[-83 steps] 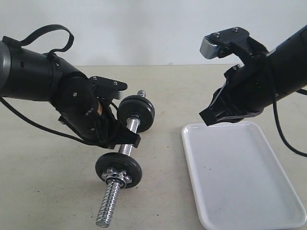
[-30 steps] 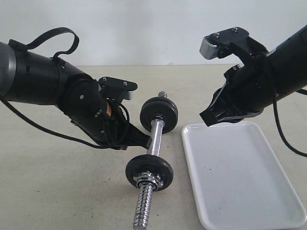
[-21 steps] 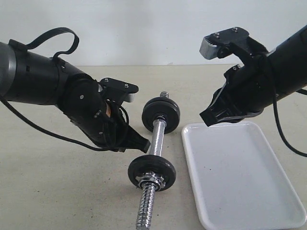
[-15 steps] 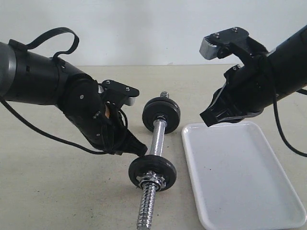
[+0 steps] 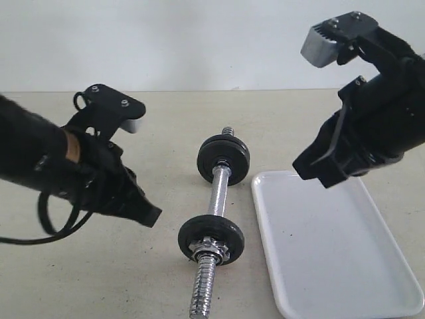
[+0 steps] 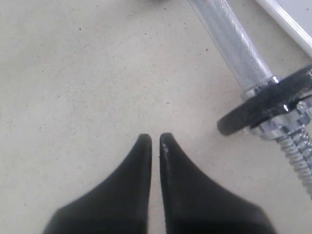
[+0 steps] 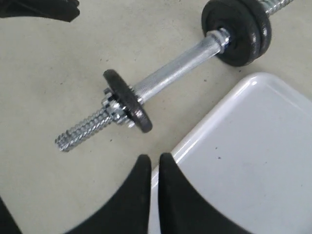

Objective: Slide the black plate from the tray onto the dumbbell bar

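Observation:
The dumbbell bar [image 5: 216,193] lies on the table, left of the tray [image 5: 332,259]. A black plate [image 5: 211,234] sits on its near threaded end, behind a chrome collar nut [image 5: 207,249]. Two more black discs [image 5: 223,154] sit together at the far end. The white tray holds nothing. My left gripper [image 5: 151,216] is shut and empty, hovering left of the bar; in its wrist view [image 6: 155,139] the bar [image 6: 229,46] and near plate [image 6: 265,105] are off to one side. My right gripper [image 5: 313,174] is shut and empty above the tray's far left corner [image 7: 243,97].
The beige table [image 5: 80,279] stretches around the bar and tray. A plain white wall [image 5: 199,40] rises behind it. The bar's near threaded end [image 5: 200,292] points at the front edge of the exterior view.
My left gripper has drawn back from the bar to the left. The bar has shifted right, closer to the tray. The right arm has lifted up and to the right.

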`<action>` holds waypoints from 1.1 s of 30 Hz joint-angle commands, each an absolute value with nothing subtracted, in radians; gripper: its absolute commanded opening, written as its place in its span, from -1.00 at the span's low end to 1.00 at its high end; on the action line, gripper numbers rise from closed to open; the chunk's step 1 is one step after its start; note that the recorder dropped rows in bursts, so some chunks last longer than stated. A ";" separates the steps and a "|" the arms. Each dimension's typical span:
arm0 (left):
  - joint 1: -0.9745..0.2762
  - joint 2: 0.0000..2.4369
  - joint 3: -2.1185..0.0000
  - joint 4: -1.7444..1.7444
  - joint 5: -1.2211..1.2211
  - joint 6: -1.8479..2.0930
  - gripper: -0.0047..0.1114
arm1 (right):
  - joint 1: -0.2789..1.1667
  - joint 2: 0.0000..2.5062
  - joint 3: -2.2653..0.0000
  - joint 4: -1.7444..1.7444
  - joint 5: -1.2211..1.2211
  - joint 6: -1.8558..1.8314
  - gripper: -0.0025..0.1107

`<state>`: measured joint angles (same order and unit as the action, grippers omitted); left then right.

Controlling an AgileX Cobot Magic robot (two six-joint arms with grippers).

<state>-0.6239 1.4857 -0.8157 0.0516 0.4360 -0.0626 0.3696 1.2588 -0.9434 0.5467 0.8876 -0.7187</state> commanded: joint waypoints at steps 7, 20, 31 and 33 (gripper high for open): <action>-0.628 1.064 -0.446 -0.131 0.396 -0.058 -0.84 | 0.371 1.113 -0.809 0.689 1.220 -0.709 -0.94; -0.628 0.273 -0.303 -0.117 0.406 -0.082 -0.84 | 0.371 0.880 -0.495 0.830 0.818 -0.694 -0.94; -0.628 0.271 -0.303 0.014 0.195 -0.089 -0.84 | 0.371 0.880 -0.495 1.001 0.611 -1.011 -0.94; -0.628 0.271 -0.303 0.019 0.183 -0.089 -0.84 | 0.371 0.880 -0.495 1.073 0.591 -1.080 -0.94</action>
<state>-0.6239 0.2731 -0.3071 0.0000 0.2246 -0.0766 0.3696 0.8828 -0.4983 0.9824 0.6260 -0.9700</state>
